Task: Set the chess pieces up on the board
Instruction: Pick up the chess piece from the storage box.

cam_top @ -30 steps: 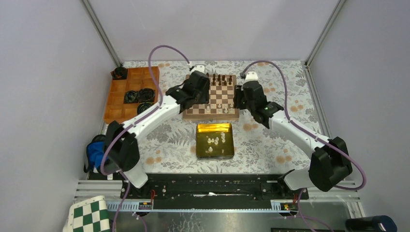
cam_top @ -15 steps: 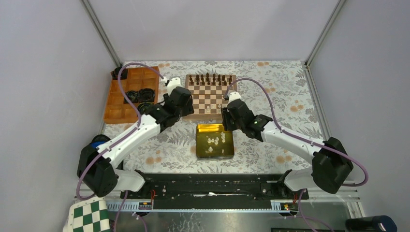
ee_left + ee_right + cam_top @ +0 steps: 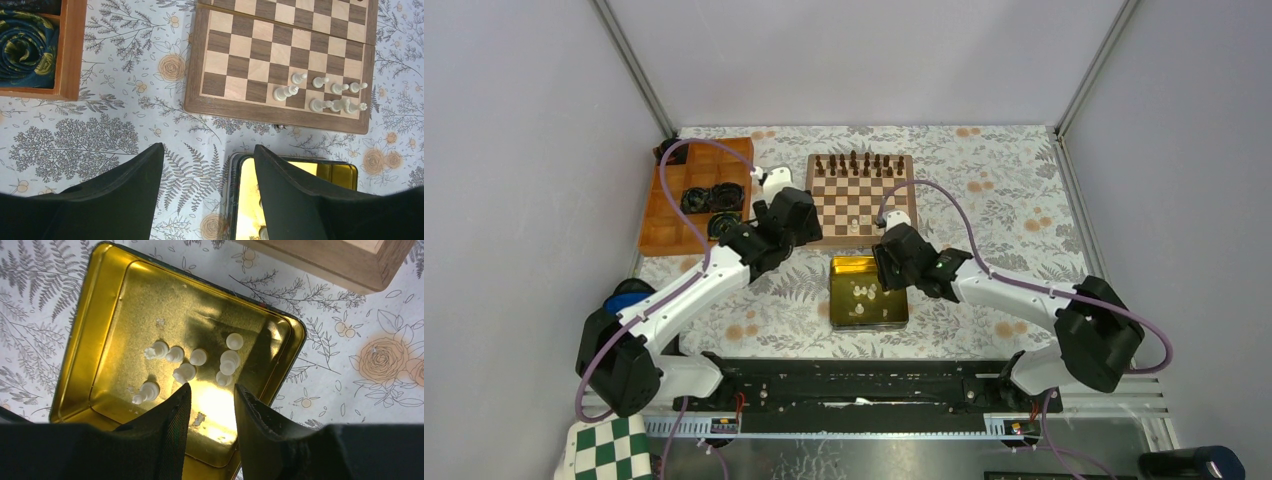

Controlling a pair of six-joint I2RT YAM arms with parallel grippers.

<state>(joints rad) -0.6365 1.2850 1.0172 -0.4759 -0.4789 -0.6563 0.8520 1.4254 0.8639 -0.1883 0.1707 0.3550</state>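
The wooden board [image 3: 861, 243] lies at the table's back centre, with dark pieces [image 3: 856, 162] on its far rows. Several cream chess pieces [image 3: 320, 95] stand bunched on the board's [image 3: 225, 107] near right squares. More cream chess pieces [image 3: 197, 357] lie in a gold tin [image 3: 105, 325] in front of the board. My left gripper [image 3: 208, 147] hangs open and empty over the flowered cloth, between the board's near left corner and the tin's [image 3: 300, 167] left edge. My right gripper [image 3: 212, 386] is open and empty above the tin, near its right side.
An orange compartment tray [image 3: 669, 215] holding dark rolled cloths [image 3: 709, 197] sits left of the board, close to my left arm. A green-and-white checkered mat [image 3: 609, 445] lies at the near left, beyond the rail. Grey walls enclose three sides.
Both arms have drawn back from the board toward the near side. My left gripper has opened wider. My right gripper has come over the tin.
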